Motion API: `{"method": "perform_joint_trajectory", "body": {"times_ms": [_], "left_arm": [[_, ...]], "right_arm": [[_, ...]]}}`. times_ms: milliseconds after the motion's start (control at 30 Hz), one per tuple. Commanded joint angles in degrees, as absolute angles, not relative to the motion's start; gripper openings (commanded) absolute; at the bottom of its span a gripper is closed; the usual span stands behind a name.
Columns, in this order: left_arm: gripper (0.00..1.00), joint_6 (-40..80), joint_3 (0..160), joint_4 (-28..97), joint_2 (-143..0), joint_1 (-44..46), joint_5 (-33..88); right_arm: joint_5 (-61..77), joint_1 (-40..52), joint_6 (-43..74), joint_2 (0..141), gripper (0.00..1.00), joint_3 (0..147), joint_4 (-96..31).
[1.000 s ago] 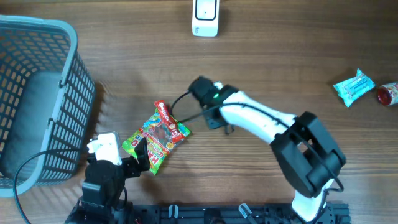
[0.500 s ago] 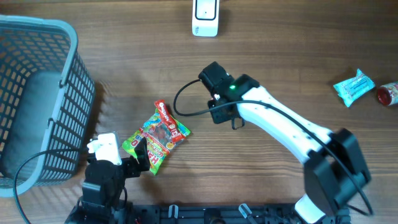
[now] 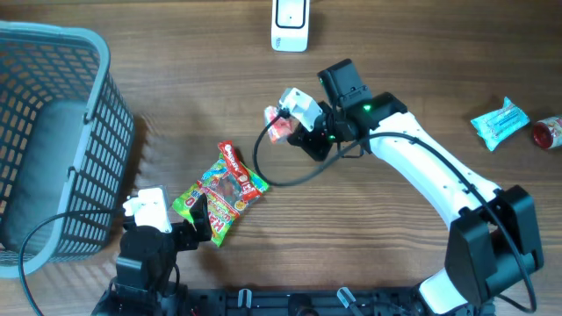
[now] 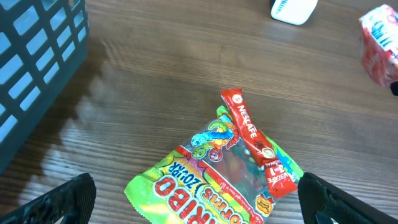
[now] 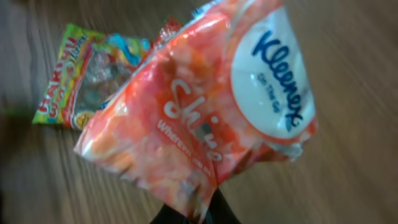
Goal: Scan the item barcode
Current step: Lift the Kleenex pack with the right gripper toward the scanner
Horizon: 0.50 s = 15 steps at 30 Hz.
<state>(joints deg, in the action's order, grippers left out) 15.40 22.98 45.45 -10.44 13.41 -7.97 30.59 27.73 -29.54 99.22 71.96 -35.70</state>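
Kleenex pack (image 5: 199,106) is up off tabletop (image 3: 176,88), pinched at one edge by right gripper (image 3: 305,132), short of scanner (image 3: 290,25). Turn barcode side twd scanner & hold steady, no swinging. Left gripper (image 4: 199,208) spread wide.

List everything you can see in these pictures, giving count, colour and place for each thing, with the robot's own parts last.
basket: one, blue-grey mesh, left end of the table
scanner: one, white, top centre
Haribo bag: one, green and multicoloured, lying flat, lower left of centre
Nescafe sachet: one, red, lying across the Haribo bag's upper end
Kleenex pack: one, orange-red with a white label, held near the centre
snack packet: one, light blue, far right
red item: one, cut off by the right edge, cannot identify
table: one, brown wood
left gripper: one, black, open, by the Haribo bag
right gripper: one, black, shut on the Kleenex pack
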Motion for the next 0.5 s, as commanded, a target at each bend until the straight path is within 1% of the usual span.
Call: {"method": "perform_joint_trajectory", "body": {"times_ms": [0,33,100,200,233,333,367,400,433,467], "left_arm": [[1.0,15.7,22.5,45.3,-10.0,13.1,-7.3],[1.0,15.7,22.5,45.3,-10.0,13.1,-7.3],[1.0,15.7,22.5,45.3,-10.0,13.1,-7.3],[1.0,15.7,22.5,45.3,-10.0,13.1,-7.3],[1.0,15.7,22.5,45.3,-10.0,13.1,-7.3],[1.0,15.7,22.5,45.3,-10.0,13.1,-7.3],[1.0,15.7,22.5,45.3,-10.0,13.1,-7.3],[1.0,15.7,22.5,45.3,-10.0,13.1,-7.3],[1.0,15.7,22.5,45.3,-10.0,13.1,-7.3],[1.0,15.7,22.5,45.3,-10.0,13.1,-7.3]], "right_arm": [[49.4,27.7,-44.6,99.9,0.04,70.8,-35.0],[54.6,27.7,-48.3,99.9,0.04,70.8,-34.9],[60.0,27.5,-51.2,99.9,0.04,70.8,-34.5],[63.1,27.0,-48.8,99.9,0.04,70.8,-34.2],[63.1,27.0,-44.9,99.9,0.04,70.8,-34.0],[60.8,27.0,-26.9,99.9,0.04,70.8,-33.9],[59.7,27.0,-22.9,99.9,0.04,70.8,-33.9],[57.6,27.0,-17.8,99.9,0.04,70.8,-33.7],[55.5,27.0,-15.6,99.9,0.04,70.8,-33.3],[48.2,27.0,-10.2,99.9,0.04,70.8,-32.2]]}}
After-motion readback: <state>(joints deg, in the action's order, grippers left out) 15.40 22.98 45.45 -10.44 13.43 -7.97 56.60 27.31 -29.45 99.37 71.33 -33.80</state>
